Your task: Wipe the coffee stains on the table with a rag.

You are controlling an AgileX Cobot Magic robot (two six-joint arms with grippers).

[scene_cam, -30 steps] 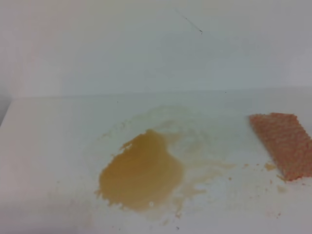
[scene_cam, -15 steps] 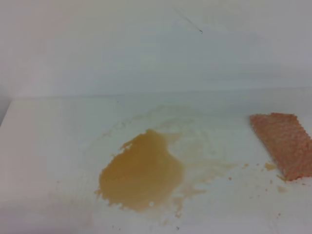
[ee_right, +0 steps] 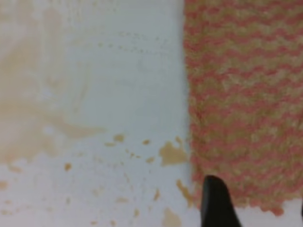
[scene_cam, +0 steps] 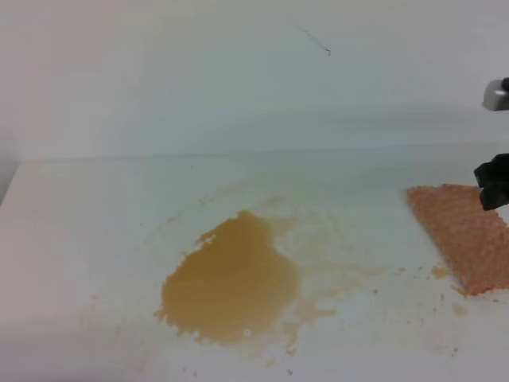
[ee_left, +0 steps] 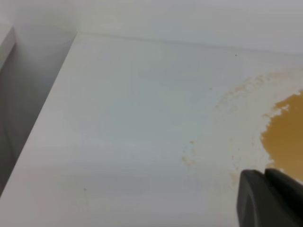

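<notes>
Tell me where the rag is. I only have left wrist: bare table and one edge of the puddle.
Observer: The rag lies flat at the right edge of the exterior high view, to the right of the coffee stains and apart from the main puddle.
Operator: Right arm near it?
Observer: Yes. The right gripper hangs over the rag's far corner, and the rag is not gripped.
Operator: Any spill beside the rag?
Observer: The right wrist view shows small brown specks on the table, close along the rag's left edge.
</notes>
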